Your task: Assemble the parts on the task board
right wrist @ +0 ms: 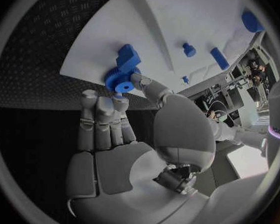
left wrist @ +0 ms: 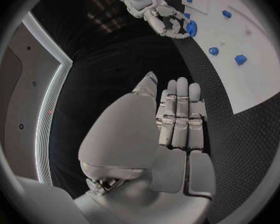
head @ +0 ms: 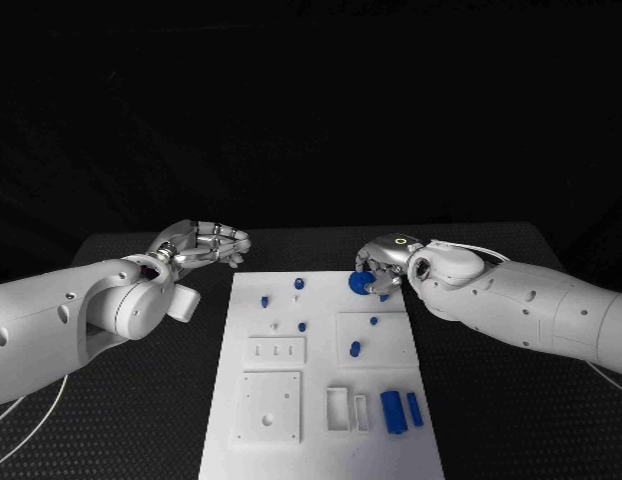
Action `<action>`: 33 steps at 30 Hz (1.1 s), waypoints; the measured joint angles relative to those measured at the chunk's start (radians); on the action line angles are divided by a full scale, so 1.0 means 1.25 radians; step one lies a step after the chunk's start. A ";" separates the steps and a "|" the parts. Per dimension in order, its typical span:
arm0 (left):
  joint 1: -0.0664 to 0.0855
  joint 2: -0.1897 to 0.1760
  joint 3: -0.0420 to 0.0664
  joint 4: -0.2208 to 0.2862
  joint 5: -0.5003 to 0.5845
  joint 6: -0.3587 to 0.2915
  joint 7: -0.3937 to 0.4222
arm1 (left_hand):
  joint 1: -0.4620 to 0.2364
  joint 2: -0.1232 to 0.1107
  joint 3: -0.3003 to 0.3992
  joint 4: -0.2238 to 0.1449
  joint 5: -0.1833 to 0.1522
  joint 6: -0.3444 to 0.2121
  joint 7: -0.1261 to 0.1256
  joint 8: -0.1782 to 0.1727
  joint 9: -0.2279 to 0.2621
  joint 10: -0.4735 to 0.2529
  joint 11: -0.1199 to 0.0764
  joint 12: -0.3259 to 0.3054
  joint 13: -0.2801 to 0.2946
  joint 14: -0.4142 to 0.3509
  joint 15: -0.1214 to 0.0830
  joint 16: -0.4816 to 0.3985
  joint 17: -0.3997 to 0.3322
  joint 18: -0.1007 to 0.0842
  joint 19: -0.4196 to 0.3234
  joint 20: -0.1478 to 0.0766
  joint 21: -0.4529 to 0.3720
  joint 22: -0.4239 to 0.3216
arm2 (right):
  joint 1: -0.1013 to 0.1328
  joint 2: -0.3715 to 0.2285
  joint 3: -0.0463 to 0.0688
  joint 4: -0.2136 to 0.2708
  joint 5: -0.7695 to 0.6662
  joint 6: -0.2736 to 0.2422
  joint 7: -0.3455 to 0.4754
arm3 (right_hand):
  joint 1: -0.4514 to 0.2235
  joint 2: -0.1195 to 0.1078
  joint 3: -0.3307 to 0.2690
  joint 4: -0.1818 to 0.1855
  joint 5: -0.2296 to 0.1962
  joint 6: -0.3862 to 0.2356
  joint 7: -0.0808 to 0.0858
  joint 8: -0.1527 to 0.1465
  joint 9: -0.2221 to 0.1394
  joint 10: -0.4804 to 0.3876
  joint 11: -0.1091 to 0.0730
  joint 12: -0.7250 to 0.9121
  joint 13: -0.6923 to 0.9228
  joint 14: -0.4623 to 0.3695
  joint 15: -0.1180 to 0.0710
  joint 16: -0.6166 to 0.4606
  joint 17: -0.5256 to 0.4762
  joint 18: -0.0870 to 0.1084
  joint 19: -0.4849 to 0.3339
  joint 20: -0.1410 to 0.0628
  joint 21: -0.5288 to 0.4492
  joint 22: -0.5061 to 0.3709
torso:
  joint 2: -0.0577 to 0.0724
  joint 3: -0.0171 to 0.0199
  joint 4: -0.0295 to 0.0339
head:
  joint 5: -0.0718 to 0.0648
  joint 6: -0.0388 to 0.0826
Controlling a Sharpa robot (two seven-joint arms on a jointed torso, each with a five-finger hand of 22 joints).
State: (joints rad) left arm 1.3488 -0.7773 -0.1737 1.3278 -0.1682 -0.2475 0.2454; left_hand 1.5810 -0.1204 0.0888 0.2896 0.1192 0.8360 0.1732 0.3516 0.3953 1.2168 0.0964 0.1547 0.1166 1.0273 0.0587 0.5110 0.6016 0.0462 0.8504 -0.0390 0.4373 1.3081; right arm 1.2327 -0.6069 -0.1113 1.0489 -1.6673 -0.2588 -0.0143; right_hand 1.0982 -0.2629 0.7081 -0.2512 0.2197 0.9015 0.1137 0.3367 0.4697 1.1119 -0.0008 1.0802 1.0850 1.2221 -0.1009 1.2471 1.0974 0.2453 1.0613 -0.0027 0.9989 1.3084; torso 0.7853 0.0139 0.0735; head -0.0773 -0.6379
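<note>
1. Board [head: 318, 400]: a white plate is laid on the black surface [head: 499, 380], between the two arms; small blue parts are seen standing in it and lying on it.
2. Gear [head: 359, 283]: a small blue toothed disc with a centre hole is held at the far right of the board, just above it. It is judged light, stiff and hard, and somewhat slippery; the toothed rim is judged the best place to take hold, with the hole kept free.
3. Right hand [head: 383, 266]: the gear is pinched between thumb and fingers [right wrist: 118, 103] at its rim.
4. Left hand [head: 200, 245]: it is raised beside the board's far left corner; nothing is held, and the fingers [left wrist: 180, 115] are curled side by side, part open.
5. Bars [head: 402, 410]: two blue bars are laid flat near the board's near right edge.
</note>
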 measured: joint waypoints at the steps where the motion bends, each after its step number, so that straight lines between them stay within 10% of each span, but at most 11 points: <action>1: 0.000 0.000 0.000 0.000 0.000 0.000 0.000 | 0.000 0.000 0.000 0.000 0.000 0.000 0.000 0.000 0.000 0.000 0.000 0.000 0.000 0.000 0.000 0.000 0.000 0.000 0.000 0.000 0.000 0.000 | 0.000 0.000 0.000 0.000 -0.001 0.000 0.000 | 0.000 0.001 0.001 0.001 0.000 0.001 -0.001 0.002 0.001 0.003 -0.003 0.003 0.000 0.001 -0.002 0.002 -0.001 0.000 0.001 -0.001 0.000 0.000 | 0.000 0.0000 0.0002 | 0.000 0.000; 27: 0.000 -0.002 0.000 0.000 -0.001 0.000 -0.003 | 0.000 0.000 0.000 0.000 0.000 0.000 0.000 0.000 0.000 0.000 0.000 0.000 0.000 0.000 0.000 0.000 0.001 -0.001 0.000 0.000 0.000 0.000 | -0.004 -0.001 -0.003 0.031 -0.046 -0.037 -0.014 | -0.011 0.012 0.014 0.019 0.085 0.016 -0.016 0.012 0.014 0.022 -0.021 0.012 -0.005 0.022 -0.019 0.005 -0.010 0.000 0.022 -0.015 0.009 0.000 | 0.000 -0.0009 0.0010 | 0.004 0.004; 33: 0.000 -0.004 0.000 -0.001 -0.001 0.000 -0.004 | 0.000 0.000 0.000 0.000 0.000 0.000 0.000 0.000 0.000 0.000 0.000 -0.003 0.000 0.000 0.000 0.000 0.000 -0.001 0.000 0.000 0.000 0.000 | -0.005 0.003 0.010 0.055 -0.069 -0.052 -0.032 | -0.018 0.005 0.016 0.026 0.091 0.017 -0.017 0.012 0.025 0.023 -0.020 0.012 -0.007 0.022 -0.019 0.005 -0.012 0.000 0.023 -0.017 0.009 0.000 | -0.001 -0.0010 -0.0002 | 0.006 0.005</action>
State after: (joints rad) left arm 1.3491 -0.7818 -0.1735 1.3270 -0.1692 -0.2478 0.2410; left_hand 1.5810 -0.1204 0.0888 0.2896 0.1192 0.8360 0.1731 0.3516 0.3955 1.2168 0.0964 0.1511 0.1166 1.0273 0.0587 0.5110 0.6022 0.0454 0.8505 -0.0390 0.4373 1.3077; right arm 1.2266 -0.6026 -0.0984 1.1182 -1.7532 -0.3235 -0.0541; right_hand 1.0754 -0.2569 0.7287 -0.2190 0.3332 0.9225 0.0927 0.3515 0.5009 1.1407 -0.0254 1.0948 1.0765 1.2493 -0.1242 1.2529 1.0828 0.2454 1.0900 -0.0236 1.0105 1.3083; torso 0.7843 0.0127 0.0733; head -0.0701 -0.6312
